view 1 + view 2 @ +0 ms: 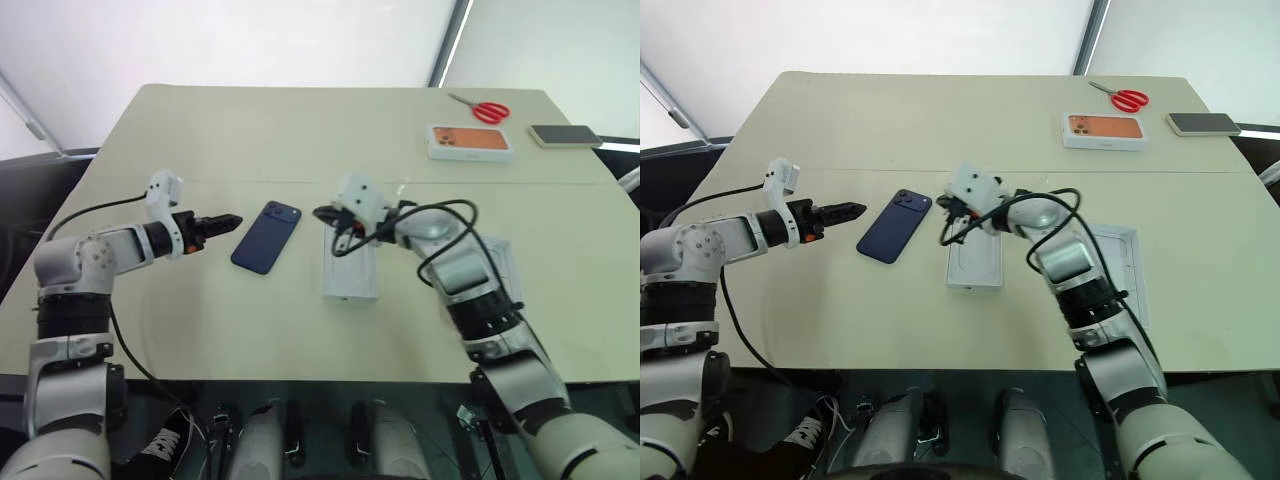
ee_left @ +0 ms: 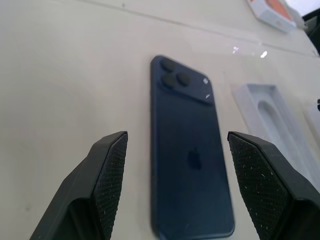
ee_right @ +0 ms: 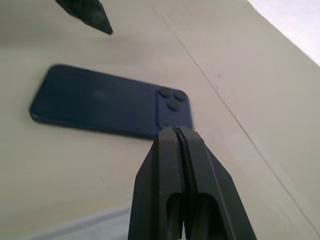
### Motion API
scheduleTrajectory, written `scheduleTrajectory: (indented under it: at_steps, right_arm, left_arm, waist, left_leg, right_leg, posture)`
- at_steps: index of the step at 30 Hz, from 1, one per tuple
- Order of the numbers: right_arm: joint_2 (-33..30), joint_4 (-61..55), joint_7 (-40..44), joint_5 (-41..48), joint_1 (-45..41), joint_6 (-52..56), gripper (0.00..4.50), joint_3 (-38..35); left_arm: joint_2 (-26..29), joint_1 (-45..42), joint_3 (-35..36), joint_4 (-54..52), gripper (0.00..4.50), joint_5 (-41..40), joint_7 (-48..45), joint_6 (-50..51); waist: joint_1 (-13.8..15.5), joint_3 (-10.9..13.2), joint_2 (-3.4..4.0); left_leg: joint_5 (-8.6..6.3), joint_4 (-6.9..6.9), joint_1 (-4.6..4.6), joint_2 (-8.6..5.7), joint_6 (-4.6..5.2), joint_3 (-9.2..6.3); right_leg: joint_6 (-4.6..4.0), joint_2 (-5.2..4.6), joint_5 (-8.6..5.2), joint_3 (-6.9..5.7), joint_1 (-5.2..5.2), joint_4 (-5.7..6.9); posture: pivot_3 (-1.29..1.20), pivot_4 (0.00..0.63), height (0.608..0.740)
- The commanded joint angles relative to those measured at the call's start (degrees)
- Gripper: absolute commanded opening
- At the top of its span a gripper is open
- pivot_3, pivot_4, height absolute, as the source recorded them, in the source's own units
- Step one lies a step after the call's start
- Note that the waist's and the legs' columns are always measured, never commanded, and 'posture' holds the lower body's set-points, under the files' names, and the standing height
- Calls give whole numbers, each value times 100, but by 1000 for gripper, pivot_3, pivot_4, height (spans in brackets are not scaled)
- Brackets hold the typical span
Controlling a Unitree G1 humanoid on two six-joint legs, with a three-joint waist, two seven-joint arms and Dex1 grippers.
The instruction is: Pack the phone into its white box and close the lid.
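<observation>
Both grippers are hovering over a pale beige matte tabletop: the left gripper is holding its black textured fingers spread wide toward the dark navy glossy smartphone, while the right gripper is keeping its fingers pressed together, empty, above a shallow white rectangular cardboard tray. That phone is lying back-up, just left of the tray — its square camera bump pointing away from the robot, a faint logo showing mid-back. Another white tray is sitting partly under the right arm. Far off are lying red-handled scissors, a white box with an orange phone picture and a grey phone. Behind, white slanted wall panels are rising.
</observation>
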Motion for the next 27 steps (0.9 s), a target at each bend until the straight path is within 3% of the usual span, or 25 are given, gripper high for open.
scheduleTrajectory:
  at_steps: [1, 4, 9, 16, 21, 27]
  right_arm:
    - [248, 3, -207, -151, -311, 419, 70, 230]
    - [615, 447, -491, -371, -687, 1319, 70, 489]
    - [705, 625, -574, -593, -812, 1710, 70, 852]
    - [737, 913, -639, -761, -855, 1706, 70, 1007]
    - [817, 977, -679, -735, -821, 1784, 70, 959]
    - [837, 1014, -731, -835, -835, 1645, 70, 1054]
  left_arm:
    - [124, -260, -325, 540, 3380, 358, -656, -468]
    - [31, -625, -592, 1345, 3380, 653, -1196, -840]
    - [-94, -1039, -1078, 2258, 3380, 1196, -1924, -1316]
    - [-427, -1490, -1318, 3338, 3380, 1932, -2187, -2030]
    - [-656, -1828, -1358, 3749, 3380, 2142, -2528, -1594]
    - [-795, -1643, -1873, 3872, 3380, 2788, -2872, -1722]
  waist:
    - [15, 0, 0]
    - [15, 0, -1]
    - [-6, -1, -2]
    - [2, -2, -2]
    - [16, -4, -4]
    - [-3, -14, -2]
  left_leg:
    - [-5, 0, -3, -1, -9, 1]
    - [-6, 1, -11, -2, -11, 3]
    - [-5, 1, -29, -2, -11, 12]
    - [-4, 3, -27, -1, -11, 19]
    - [-4, 6, -24, -2, -10, 19]
    - [3, 6, -15, -3, 3, 21]
  right_leg:
    - [0, -1, 0, 0, -2, 0]
    - [-1, -2, 1, 0, -11, 4]
    - [-1, -2, 0, 2, -32, 11]
    - [-1, -2, 0, 8, -37, 21]
    - [0, -3, 0, 9, -35, 28]
    - [0, -4, -1, 13, -32, 31]
  posture:
    - [0, 150, 738]
    - [0, 150, 738]
    - [0, 150, 738]
    - [0, 150, 738]
    - [0, 150, 738]
    - [0, 150, 738]
